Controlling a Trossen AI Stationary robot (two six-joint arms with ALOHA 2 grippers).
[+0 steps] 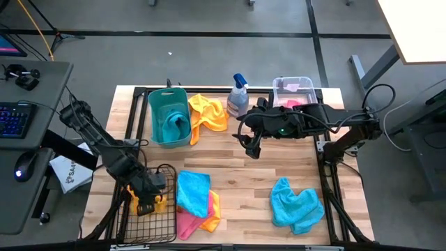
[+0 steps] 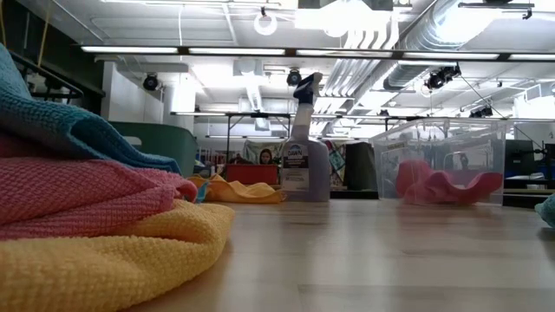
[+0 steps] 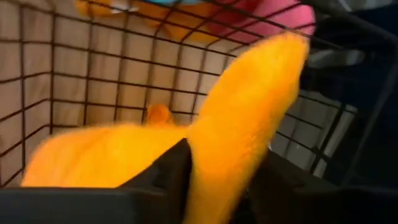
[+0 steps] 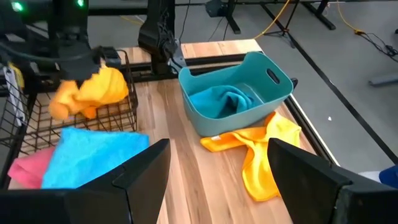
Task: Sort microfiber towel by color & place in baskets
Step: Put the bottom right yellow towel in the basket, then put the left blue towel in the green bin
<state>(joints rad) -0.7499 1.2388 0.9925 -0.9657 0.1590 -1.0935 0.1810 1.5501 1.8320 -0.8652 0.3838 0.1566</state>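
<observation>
My left gripper (image 1: pixel 148 195) is over the black wire basket (image 1: pixel 143 226) at the table's near left, opening to let go of an orange-yellow towel (image 4: pixel 93 90). My right gripper (image 1: pixel 251 148) hovers open over the table's middle, touching nothing. The teal tub (image 1: pixel 169 117) holds a blue towel (image 4: pixel 227 99). Another orange-yellow towel (image 1: pixel 208 113) lies crumpled beside it. The clear bin (image 1: pixel 293 89) holds a pink towel (image 2: pixel 447 186). A pile of blue, pink and orange towels (image 1: pixel 195 202) lies near the basket, and a blue towel (image 1: pixel 296 203) at near right. My left gripper is releasing the orange-yellow towel from between its two fingers (image 3: pixel 174 177), coming from above. A bunched fold (image 3: pixel 249 112) stands up past the fingers. The rest hangs bunched and slack below them inside the basket's wire walls (image 3: pixel 93 68); whether it rests on the bottom I cannot tell.
A spray bottle with a blue trigger (image 1: pixel 238 94) stands between the tub and the clear bin at the far edge. Bare wood (image 1: pixel 244 188) lies between the pile and the near-right blue towel. A desk with a keyboard (image 1: pixel 14 118) sits off the table's left.
</observation>
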